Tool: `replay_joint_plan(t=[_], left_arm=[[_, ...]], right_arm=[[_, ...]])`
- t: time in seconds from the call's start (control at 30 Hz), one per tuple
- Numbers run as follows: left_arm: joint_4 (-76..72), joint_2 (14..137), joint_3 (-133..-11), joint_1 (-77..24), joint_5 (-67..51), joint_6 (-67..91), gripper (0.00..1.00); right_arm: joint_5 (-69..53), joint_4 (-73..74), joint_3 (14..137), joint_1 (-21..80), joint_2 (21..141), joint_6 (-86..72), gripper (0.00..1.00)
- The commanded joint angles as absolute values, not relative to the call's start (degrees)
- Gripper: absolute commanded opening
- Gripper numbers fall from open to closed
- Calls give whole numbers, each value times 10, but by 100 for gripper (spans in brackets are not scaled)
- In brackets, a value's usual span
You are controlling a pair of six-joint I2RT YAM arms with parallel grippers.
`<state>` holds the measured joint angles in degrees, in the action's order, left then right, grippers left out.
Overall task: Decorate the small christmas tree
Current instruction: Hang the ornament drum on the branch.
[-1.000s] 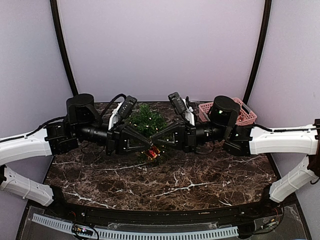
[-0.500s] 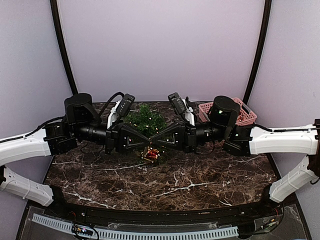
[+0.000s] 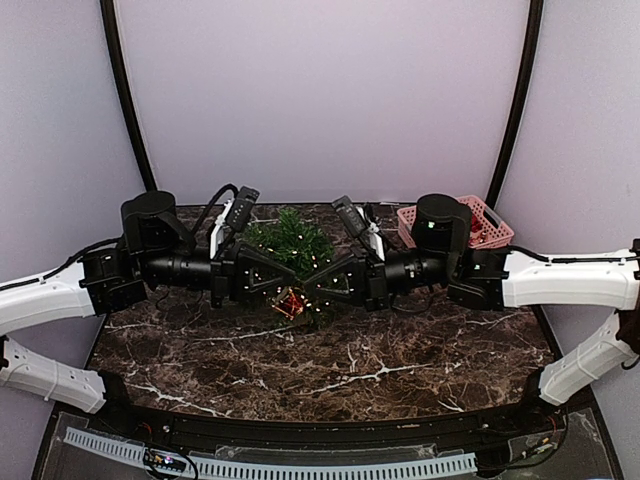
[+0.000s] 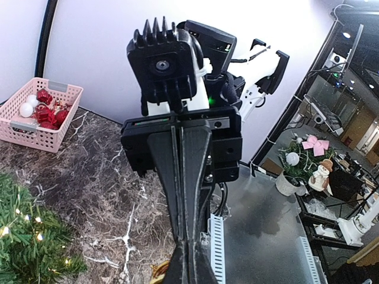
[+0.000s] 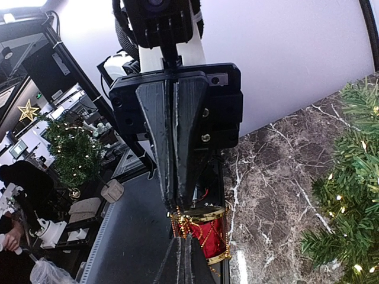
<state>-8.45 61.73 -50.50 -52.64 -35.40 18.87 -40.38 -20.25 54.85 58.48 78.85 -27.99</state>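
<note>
The small christmas tree (image 3: 290,240), dark green with tiny white lights, stands at the back middle of the marble table (image 3: 380,350). In front of it my left gripper (image 3: 293,284) and right gripper (image 3: 308,286) meet tip to tip, both shut. A red drum ornament (image 3: 292,302) with gold trim hangs below the tips. In the right wrist view the drum ornament (image 5: 210,234) hangs by a gold cord (image 5: 180,220). The cord is pinched between the left gripper (image 5: 176,204) above and the right gripper (image 5: 185,241) below. The tree (image 5: 349,189) is at the right edge there.
A pink plastic basket (image 3: 492,226) of red and white ornaments sits at the back right; in the left wrist view the basket (image 4: 38,115) is at the upper left. Both arms span the table in front of the tree. A slotted cable duct (image 3: 300,465) lines the near edge.
The left gripper has shut on the ornament's gold cord. The left gripper and the drum have shifted slightly left and toward the tree.
</note>
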Motion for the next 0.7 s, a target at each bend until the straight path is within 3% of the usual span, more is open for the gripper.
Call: replay_joint_plan(t=[0.0, 0.67], left_arm=[[-66, 619, -500, -523, -329, 171, 0], [-86, 632, -429, -523, -234, 160, 0]], right_arm=[[-374, -191, 562, 582, 778, -263, 0], [-304, -262, 522, 585, 854, -308, 0]])
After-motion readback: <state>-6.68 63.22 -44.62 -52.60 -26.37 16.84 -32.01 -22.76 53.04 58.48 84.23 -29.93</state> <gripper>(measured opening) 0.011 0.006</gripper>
